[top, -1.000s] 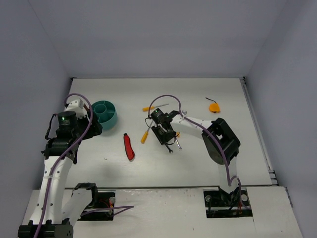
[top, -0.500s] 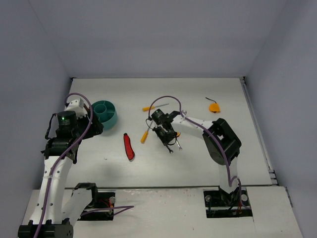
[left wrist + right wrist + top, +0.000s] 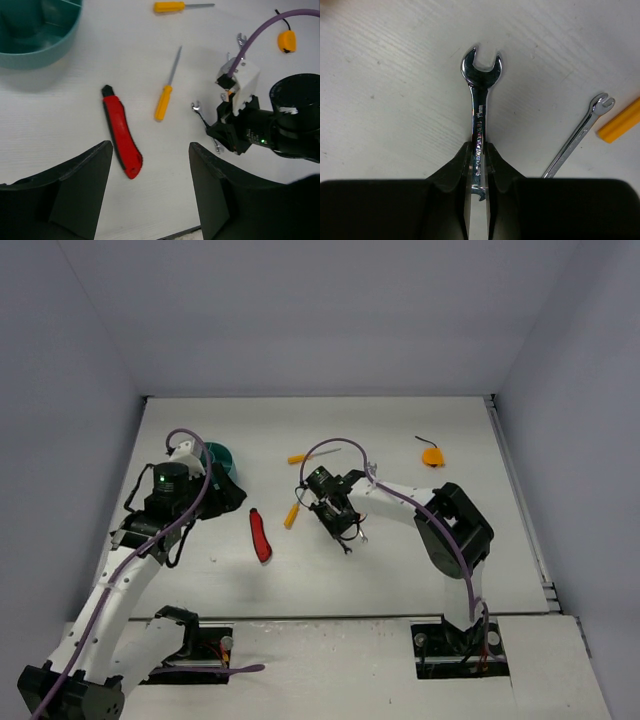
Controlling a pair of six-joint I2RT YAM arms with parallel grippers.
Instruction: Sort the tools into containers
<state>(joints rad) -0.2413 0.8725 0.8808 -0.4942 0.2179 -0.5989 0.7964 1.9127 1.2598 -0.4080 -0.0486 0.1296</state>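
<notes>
The teal tub (image 3: 222, 455) stands at the back left, partly behind my left arm; its rim shows in the left wrist view (image 3: 37, 47). My left gripper (image 3: 228, 496) is open and empty, jaws wide apart (image 3: 150, 167) above bare table just near the red-and-black knife (image 3: 121, 131). My right gripper (image 3: 345, 527) is shut on a thin silver wrench (image 3: 480, 90), held by its shank with the open end pointing away, low over the table. A second wrench (image 3: 580, 131) lies right of it. Two orange screwdrivers (image 3: 292, 515) (image 3: 298, 457) lie left and behind.
An orange round item with a black cord (image 3: 432, 455) lies at the back right. The knife (image 3: 260, 536) lies between the arms. The right gripper and its purple cable (image 3: 260, 35) fill the right of the left wrist view. Grey walls enclose the table.
</notes>
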